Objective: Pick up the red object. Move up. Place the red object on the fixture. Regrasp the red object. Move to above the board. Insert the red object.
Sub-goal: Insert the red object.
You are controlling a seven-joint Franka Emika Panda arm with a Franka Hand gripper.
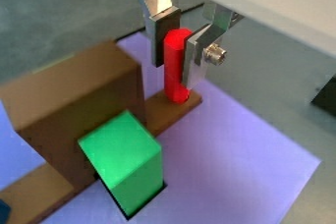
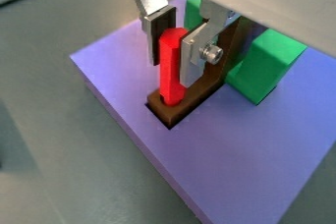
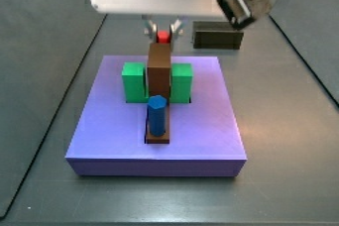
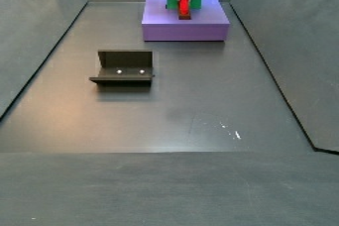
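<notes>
Gripping: one pincer [image 2: 175, 43] clamped on one red object [image 2: 171, 63]
Below pincer: one board [image 2: 144, 110], peg's foot in brown slot
Beside pincer: two green blocks [image 3: 134, 81]

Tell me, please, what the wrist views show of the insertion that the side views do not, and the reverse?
The wrist views show up close the red object's lower end sitting in a brown slot on the board. Only the side views show the whole blue cylinder, in a brown slot on the board, and the whole fixture, standing bare on the floor. Both show the gripper around the red object over the board.
</notes>
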